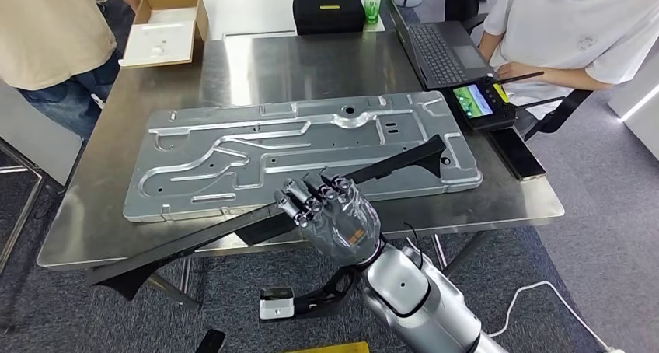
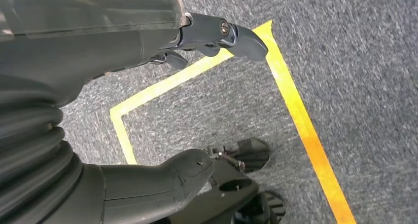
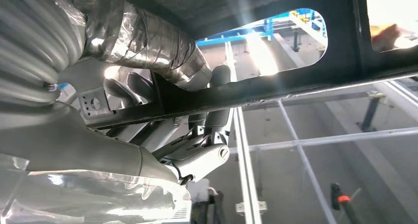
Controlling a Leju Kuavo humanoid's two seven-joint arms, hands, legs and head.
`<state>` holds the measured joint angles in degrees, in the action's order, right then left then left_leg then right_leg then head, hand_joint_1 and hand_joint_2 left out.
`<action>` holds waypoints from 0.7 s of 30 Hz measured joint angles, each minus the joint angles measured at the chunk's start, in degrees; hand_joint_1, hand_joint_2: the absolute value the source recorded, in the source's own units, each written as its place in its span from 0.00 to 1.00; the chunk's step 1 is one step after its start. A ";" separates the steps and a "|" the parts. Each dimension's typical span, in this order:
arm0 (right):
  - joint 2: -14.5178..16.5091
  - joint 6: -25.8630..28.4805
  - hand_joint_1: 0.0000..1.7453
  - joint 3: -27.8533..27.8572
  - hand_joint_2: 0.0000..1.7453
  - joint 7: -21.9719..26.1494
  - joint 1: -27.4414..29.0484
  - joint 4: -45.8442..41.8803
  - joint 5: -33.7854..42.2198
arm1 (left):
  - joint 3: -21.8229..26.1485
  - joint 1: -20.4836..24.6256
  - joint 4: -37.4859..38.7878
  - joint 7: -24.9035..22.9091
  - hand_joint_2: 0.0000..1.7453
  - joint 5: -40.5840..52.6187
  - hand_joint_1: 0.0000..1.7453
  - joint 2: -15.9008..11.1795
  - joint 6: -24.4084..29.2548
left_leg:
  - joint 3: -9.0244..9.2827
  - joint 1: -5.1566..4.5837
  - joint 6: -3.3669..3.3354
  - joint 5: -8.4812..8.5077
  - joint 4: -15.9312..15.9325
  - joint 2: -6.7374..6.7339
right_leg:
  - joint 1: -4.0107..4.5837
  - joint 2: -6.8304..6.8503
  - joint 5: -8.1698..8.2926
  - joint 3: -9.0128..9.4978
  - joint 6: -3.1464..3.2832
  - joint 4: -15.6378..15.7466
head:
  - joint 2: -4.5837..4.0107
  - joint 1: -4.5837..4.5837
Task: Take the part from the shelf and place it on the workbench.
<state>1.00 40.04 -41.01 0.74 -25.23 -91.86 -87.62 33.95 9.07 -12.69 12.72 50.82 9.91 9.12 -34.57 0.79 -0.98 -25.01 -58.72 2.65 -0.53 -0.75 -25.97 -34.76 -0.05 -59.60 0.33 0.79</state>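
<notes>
A long black part (image 1: 194, 244) runs slantwise over the front of the steel workbench (image 1: 326, 65), one end jutting past the front left edge, the other end over the big stamped metal panel (image 1: 303, 147). My right hand (image 1: 330, 209) grips the part near its middle, fingers wrapped over it. In the right wrist view the fingers (image 3: 197, 155) clasp the black part (image 3: 276, 86) from below. My left hand (image 2: 148, 110) hangs over grey carpet with its fingers apart and nothing in it.
On the bench's right side lie a laptop (image 1: 447, 50) and a handheld controller (image 1: 482, 104) with a lit screen. A black case (image 1: 328, 11) and an open cardboard box (image 1: 167, 26) sit at the back. One person stands far left (image 1: 47, 34); another sits far right (image 1: 575, 26).
</notes>
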 joint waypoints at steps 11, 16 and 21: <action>0.61 -0.04 1.00 2.58 1.00 -0.08 0.78 1.08 5.01 | 0.04 -0.11 0.01 0.54 1.00 -0.24 0.00 0.00 -0.27 | -5.89 0.33 2.12 -5.18 -13.13 -2.17 | -0.24 1.56 0.22 0.71 1.32 1.11 | 0.00 0.02; 0.72 -4.44 1.00 5.81 1.00 3.34 -3.03 6.15 13.87 | 0.07 0.31 0.00 0.66 1.00 0.55 0.00 -0.07 -1.38 | 0.47 -0.15 0.96 -0.69 -0.20 -2.69 | 0.11 1.58 -0.02 0.42 0.20 0.45 | 0.00 0.01; 0.16 -10.15 1.00 6.90 1.00 7.76 -9.73 13.82 20.26 | 0.04 0.79 0.01 0.65 1.00 1.64 0.00 -0.02 -2.54 | 0.39 0.16 -0.83 0.36 0.65 -2.50 | -0.22 1.36 -2.91 -1.90 -1.17 -4.23 | 0.00 0.00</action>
<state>1.16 29.90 -34.11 8.50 -34.96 -78.05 -67.37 34.00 9.86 -12.68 13.37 52.47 9.88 6.58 -34.18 0.95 -1.81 -24.65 -58.07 0.15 -0.76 0.62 -28.89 -36.66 -1.22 -63.84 0.33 0.79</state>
